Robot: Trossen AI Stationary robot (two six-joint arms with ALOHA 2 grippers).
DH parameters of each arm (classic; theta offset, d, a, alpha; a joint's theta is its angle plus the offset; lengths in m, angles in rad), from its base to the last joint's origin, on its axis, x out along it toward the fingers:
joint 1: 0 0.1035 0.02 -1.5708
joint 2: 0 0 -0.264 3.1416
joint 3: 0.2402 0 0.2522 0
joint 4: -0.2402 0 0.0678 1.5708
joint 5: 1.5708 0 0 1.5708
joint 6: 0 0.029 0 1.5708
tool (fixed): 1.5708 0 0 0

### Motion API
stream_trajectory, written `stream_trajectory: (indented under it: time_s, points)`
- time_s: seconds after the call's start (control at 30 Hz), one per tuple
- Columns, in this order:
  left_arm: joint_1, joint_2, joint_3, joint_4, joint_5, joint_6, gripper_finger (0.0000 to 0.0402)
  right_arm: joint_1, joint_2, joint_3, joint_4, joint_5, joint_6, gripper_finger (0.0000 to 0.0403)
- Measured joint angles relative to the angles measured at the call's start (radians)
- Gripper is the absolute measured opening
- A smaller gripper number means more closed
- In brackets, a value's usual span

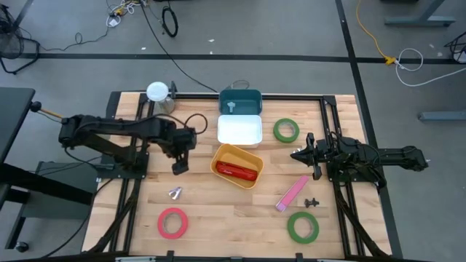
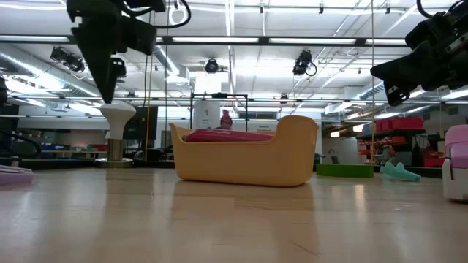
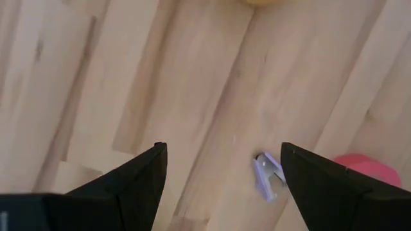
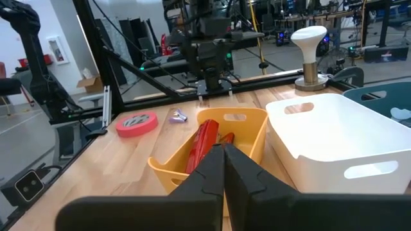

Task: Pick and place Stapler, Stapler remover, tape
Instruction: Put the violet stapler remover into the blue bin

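My left gripper (image 1: pixel 180 166) is open and hangs above bare table beside the yellow bin (image 1: pixel 237 166). The silver stapler remover (image 1: pixel 175 193) lies on the wood just nearer the near edge. In the left wrist view it (image 3: pixel 268 174) shows between the open fingers, far below them. A red stapler (image 1: pixel 237 172) lies inside the yellow bin. A pink stapler (image 1: pixel 292 193) lies flat on the table. The red tape (image 1: pixel 172 223) and two green tapes (image 1: pixel 286 130) (image 1: pixel 302 226) lie flat. My right gripper (image 1: pixel 295 154) is shut and held above the table, right of the bin.
A white bin (image 1: pixel 239 131) and a teal bin (image 1: pixel 240 102) stand behind the yellow one. A white mushroom-shaped knob (image 1: pixel 157 92) stands at the far left corner. A small black object (image 1: pixel 312 201) lies by the pink stapler. Bare wood lies along the near edge between the tapes.
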Motion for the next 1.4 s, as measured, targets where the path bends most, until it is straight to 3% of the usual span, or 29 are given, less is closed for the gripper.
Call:
stream_trajectory:
  time_s: [0.2,0.63,1.4]
  points:
    - [-0.037,0.001,-0.032,-0.001,-0.001,-0.054,0.0303,0.000,0.000,0.000,0.000,0.000,0.000,0.0007]
    - [-0.097,0.006,-0.040,-0.031,-0.002,-0.418,0.0303,0.000,0.000,0.000,0.000,0.000,0.000,0.0007]
    - [-0.405,0.140,-0.040,-0.069,0.059,-0.872,0.0303,0.000,0.000,0.000,0.000,0.000,0.000,0.0007]
